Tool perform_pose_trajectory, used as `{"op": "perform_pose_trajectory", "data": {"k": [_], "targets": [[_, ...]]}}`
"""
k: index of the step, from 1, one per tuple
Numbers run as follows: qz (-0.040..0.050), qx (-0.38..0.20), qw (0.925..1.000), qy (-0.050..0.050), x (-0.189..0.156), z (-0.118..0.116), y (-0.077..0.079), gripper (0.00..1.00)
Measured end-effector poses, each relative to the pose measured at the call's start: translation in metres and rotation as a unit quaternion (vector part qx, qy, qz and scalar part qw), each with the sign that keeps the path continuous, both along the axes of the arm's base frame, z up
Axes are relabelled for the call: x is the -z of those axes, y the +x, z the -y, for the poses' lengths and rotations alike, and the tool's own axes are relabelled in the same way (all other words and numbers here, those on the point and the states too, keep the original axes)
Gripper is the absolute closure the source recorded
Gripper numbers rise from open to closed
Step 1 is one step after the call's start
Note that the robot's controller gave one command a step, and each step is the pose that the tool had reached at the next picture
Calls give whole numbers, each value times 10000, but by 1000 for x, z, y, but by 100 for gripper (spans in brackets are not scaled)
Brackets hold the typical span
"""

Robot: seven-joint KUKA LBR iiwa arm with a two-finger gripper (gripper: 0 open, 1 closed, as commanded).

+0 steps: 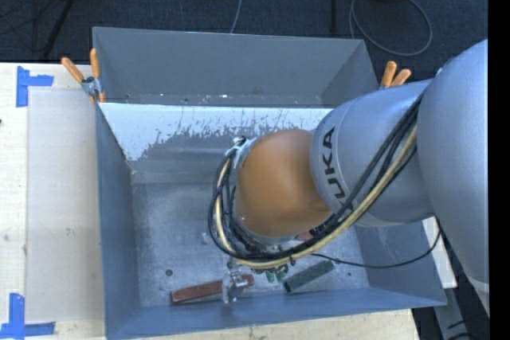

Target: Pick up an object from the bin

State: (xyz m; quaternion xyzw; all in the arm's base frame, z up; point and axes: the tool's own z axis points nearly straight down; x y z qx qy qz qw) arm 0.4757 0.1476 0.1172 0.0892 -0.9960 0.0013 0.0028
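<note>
The gripper (237, 285) sits low in the bin (223, 68), lower middle of the frame, at the right end of a flat reddish-brown bar (197, 294), with a dark green piece (309, 275) to its right. I cannot tell whether it is apart or clamped. Nothing looks lifted, so the pick seems still to be made

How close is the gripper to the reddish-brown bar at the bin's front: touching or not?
Cannot tell. In the camera view the gripper sits at the right end of the reddish-brown bar, but neither contact nor a gap shows plainly.

The grey bin (151, 195) carries a brown bar (195, 293) and a dark green piece (311, 275).
</note>
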Motion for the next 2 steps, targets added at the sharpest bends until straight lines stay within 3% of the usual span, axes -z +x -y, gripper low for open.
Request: {"op": "perform_pose_trajectory", "data": {"k": [1, 2], "targets": [[89, 662, 9978, 44, 42, 0, 3, 100], [89, 665, 9977, 44, 42, 0, 3, 100]]}}
